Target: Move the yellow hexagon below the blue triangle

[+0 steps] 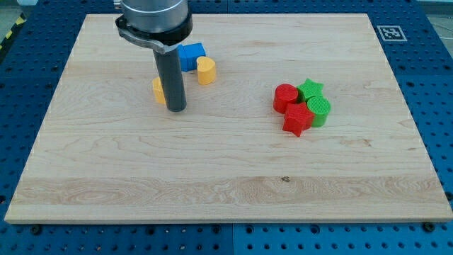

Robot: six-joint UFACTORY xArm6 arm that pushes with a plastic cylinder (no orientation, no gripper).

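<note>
The rod comes straight down from the bulky wrist at the view's top, and my tip (176, 110) rests on the wooden board (226, 191); it grips nothing, being a bare rod with nothing to open or close, and it presses only sideways. Just at the tip's left, touching or all but touching the rod, a yellow block (158, 91) peeks out, half hidden behind the shaft; its shape cannot be made out, though it may well be the yellow hexagon the task names. Above and to the right sits a blue block (191, 56), partly covered by the wrist, so whether it is the triangle I cannot say; a second yellow block (206, 71), rounded on top, stands just beside it at its lower right. I judge the tip stands so close to the hidden yellow piece because a push needs contact from the side opposite the goal; which way it will go is not shown. Well apart, toward the view's right, a tight cluster huddles: a red cylinder (285, 97), a red star (298, 119), a green star (310, 88) and a green round block (320, 110), all clear of the work.
</note>
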